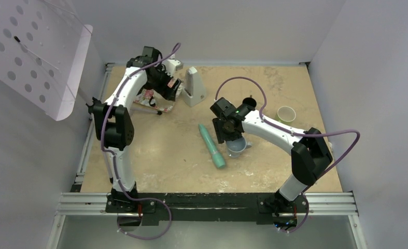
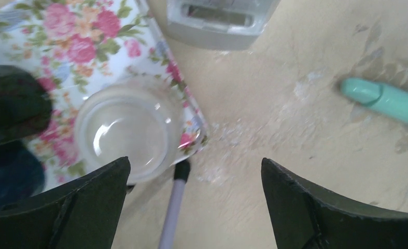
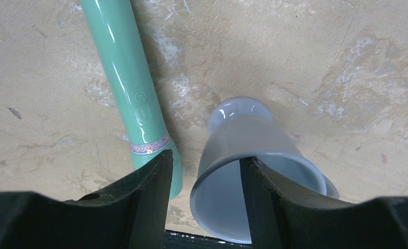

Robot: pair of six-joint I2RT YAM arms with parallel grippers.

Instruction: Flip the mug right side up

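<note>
The blue-grey mug (image 1: 238, 147) stands on the table with its mouth up and its handle to the right. In the right wrist view the mug (image 3: 243, 135) has its base on the table and its mouth towards the camera. My right gripper (image 1: 226, 136) straddles the mug's left wall (image 3: 206, 158). One finger is inside the mouth at the rim. The other is outside with a small gap to the wall, so the jaws are open. My left gripper (image 1: 173, 89) is open and empty at the back left, over a tray's corner (image 2: 195, 162).
A teal tube (image 1: 212, 146) lies just left of the mug (image 3: 134, 88). A floral tray (image 2: 87, 41) holds a clear glass (image 2: 126, 129), with a lilac stick (image 2: 174, 202) beside it. A grey-white stand (image 1: 194, 87) and a green cup (image 1: 286, 113) stand further back.
</note>
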